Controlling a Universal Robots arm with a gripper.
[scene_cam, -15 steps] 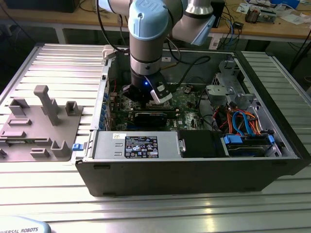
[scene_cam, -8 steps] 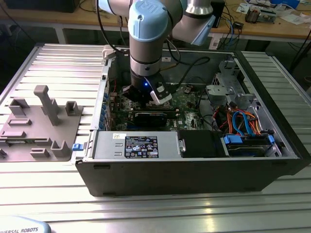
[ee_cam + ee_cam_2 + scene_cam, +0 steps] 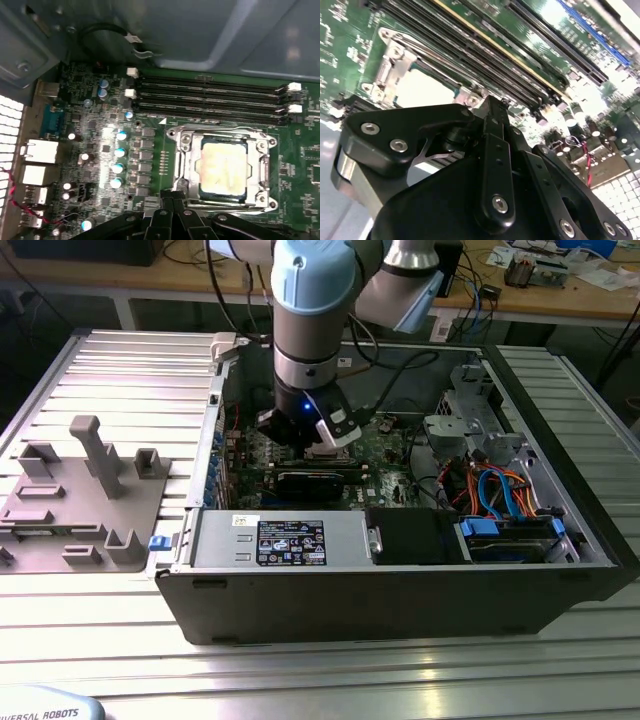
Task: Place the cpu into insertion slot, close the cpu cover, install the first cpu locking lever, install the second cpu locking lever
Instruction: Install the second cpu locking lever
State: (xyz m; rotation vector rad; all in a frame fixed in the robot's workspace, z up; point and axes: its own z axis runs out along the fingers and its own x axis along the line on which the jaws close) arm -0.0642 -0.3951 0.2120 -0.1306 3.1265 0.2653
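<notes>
Item: cpu, seated in insertion slot, cpu cover down around it. Tool fingers pressed together, empty, at the slot's edge. Risk, as judged: a slipped press could scrape the green board or leave a lever unlatched.

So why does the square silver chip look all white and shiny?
Glare: in the first wrist view, light washes out the square silver-grey cpu's metal top; in the second wrist view it glows blank white, and the black tool up close looks sharp; in the exterior view a blue light glows on the arm's wrist.
</notes>
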